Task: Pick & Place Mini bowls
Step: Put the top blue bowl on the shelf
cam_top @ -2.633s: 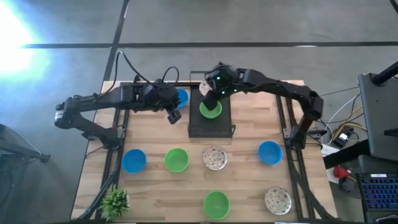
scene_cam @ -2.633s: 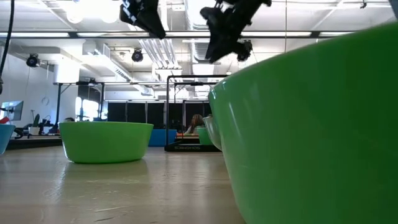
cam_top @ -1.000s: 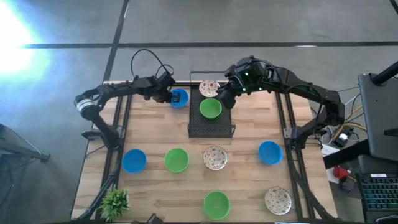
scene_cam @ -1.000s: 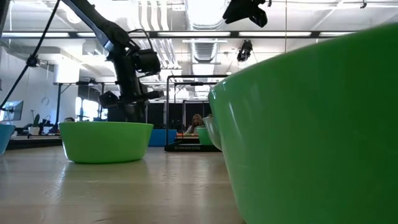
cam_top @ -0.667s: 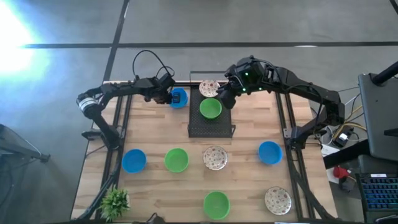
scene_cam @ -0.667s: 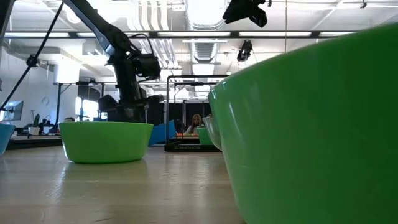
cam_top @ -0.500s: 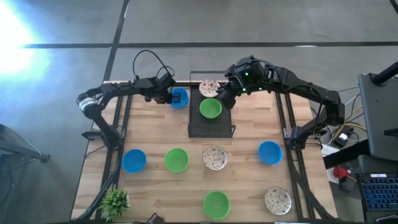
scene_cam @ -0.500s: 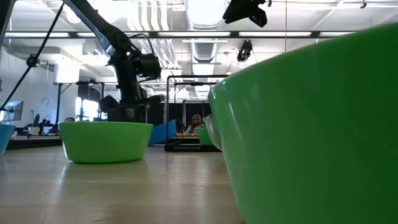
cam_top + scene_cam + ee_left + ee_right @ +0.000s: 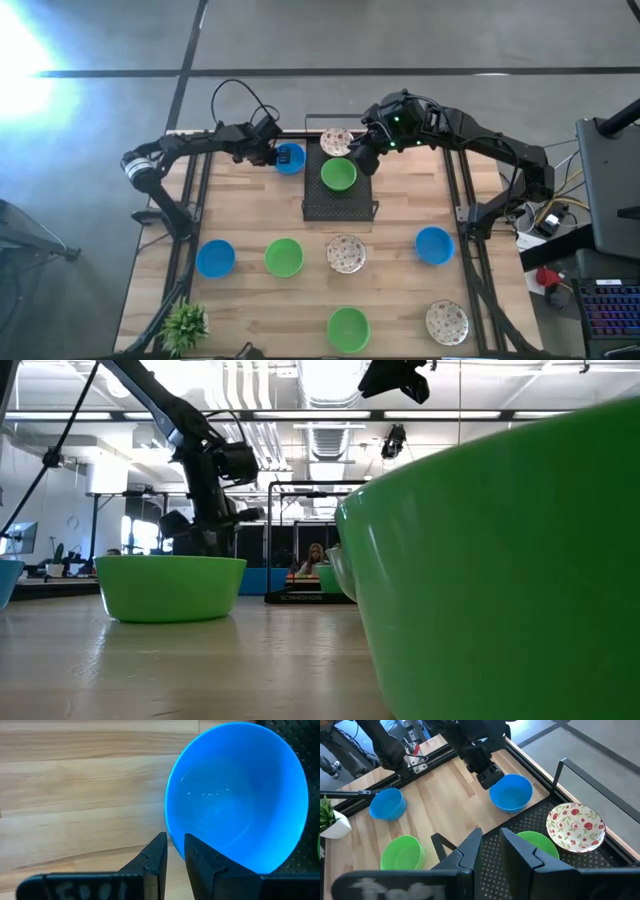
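Note:
My left gripper (image 9: pixel 277 156) is part open at the rim of a bright blue mini bowl (image 9: pixel 291 158) beside the left edge of the black mesh tray (image 9: pixel 325 205), at the table's far side. A green bowl (image 9: pixel 339 174) and a white floral bowl (image 9: pixel 336 141) sit in the tray. My right gripper (image 9: pixel 359 164) hovers shut just right of the green bowl, above the tray, touching nothing. Several more bowls stand on their bases on the near half: blue (image 9: pixel 215 258), green (image 9: pixel 284 257), floral (image 9: pixel 346 254), blue (image 9: pixel 433 245), green (image 9: pixel 347 329), floral (image 9: pixel 446 323). My left gripper stands astride the blue bowl's wall at the rim on its left side (image 9: pixel 172 831), one finger (image 9: pixel 200 857) inside the bowl and one (image 9: pixel 156 857) outside. The fingers come from the table's left, slanting down. The bowl (image 9: pixel 262 580) sits level, low at the tabletop.
A small potted plant (image 9: pixel 185 325) stands at the near left corner. The tray has a raised wire frame (image 9: pixel 300 485) on its far side. Bare wood lies between the tray and the middle row of bowls. A laptop and cables are off the table's right side.
The blue bowl tipped up beside my left gripper, then came back level. The left gripper moved well down and sideways to it and has not yet closed on it. The right arm moved up and a little sideways.

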`<state>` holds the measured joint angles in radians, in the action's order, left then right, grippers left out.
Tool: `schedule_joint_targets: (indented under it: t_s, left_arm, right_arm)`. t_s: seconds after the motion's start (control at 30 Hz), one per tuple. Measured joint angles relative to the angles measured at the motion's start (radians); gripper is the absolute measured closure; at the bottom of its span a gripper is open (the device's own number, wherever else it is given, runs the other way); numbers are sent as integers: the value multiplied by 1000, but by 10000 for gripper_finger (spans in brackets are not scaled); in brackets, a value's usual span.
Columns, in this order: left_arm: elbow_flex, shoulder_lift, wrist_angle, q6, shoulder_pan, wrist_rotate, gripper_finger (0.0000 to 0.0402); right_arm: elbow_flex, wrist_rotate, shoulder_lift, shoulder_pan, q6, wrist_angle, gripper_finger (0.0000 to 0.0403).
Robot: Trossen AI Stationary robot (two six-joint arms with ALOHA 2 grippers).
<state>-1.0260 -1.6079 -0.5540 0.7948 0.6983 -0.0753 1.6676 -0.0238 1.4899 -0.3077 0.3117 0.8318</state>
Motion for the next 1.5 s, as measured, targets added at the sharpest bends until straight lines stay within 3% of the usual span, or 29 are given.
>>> schedule_joint_targets:
  t_s: [0.47,0.67,0.83,1.5]
  left_arm:
    - [0,-70,58,19,-6,-11,336]
    - [0,-72,61,-17,-6,-10,391]
    - [0,-69,62,-19,-6,-1,399]
    - [-36,172,67,-196,-60,37,401]
  right_arm:
    - [0,0,0,0,-1,0,339]
    - [0,0,0,0,-1,0,339]
    - [0,0,0,0,-2,0,339]
    - [0,0,0,0,-9,1,339]
